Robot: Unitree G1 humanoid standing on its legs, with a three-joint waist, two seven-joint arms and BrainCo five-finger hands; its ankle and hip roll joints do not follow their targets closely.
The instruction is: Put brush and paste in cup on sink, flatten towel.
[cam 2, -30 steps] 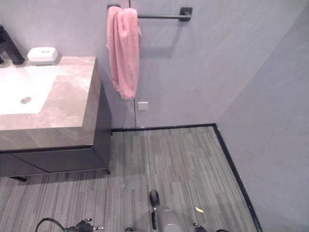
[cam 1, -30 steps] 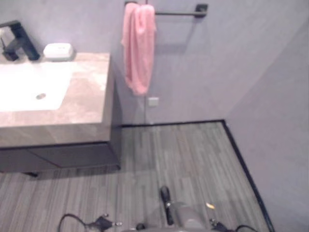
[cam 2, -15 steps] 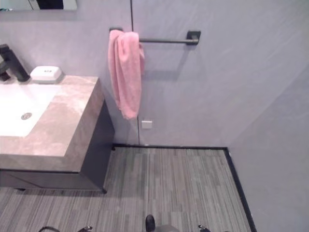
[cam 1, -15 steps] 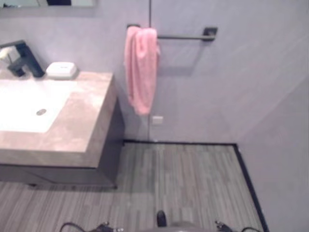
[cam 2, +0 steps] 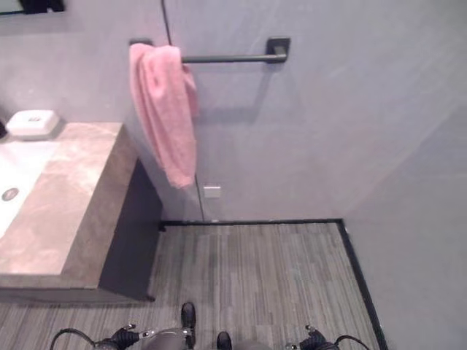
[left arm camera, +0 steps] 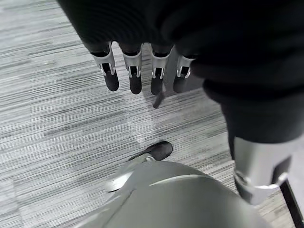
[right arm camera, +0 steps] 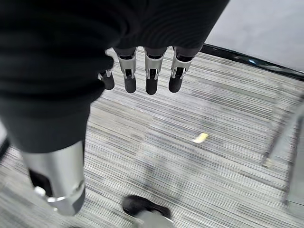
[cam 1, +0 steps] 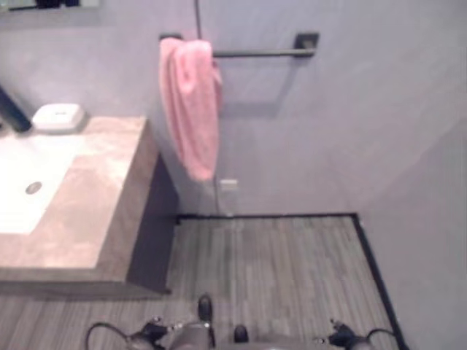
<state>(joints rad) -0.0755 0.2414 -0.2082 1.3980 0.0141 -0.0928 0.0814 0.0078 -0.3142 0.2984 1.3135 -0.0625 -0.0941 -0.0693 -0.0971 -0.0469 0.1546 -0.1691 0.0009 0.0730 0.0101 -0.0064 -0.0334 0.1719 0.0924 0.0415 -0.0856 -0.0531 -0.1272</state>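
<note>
A pink towel [cam 1: 191, 109] hangs bunched up at the left end of a dark wall rail [cam 1: 259, 52], beside the sink counter [cam 1: 95, 204]. The white basin [cam 1: 29, 182] is set into the stone top, with a white soap dish [cam 1: 58, 117] at its back edge. My left hand [left arm camera: 135, 66] hangs low over the grey floor, open, its fingers straight and holding nothing. My right hand [right arm camera: 149, 71] hangs the same way over the floor, open and empty. Both hands are far below the towel and the counter.
The dark tap [cam 1: 11, 117] stands at the far left edge. A small white wall plate [cam 1: 228, 185] sits under the towel. A grey side wall with a dark skirting [cam 1: 372, 270] closes the right. A small yellow scrap [right arm camera: 200, 137] lies on the plank floor.
The camera has swung to the right, so the sink counter and towel sit further left in the picture. The towel itself hangs as before.
</note>
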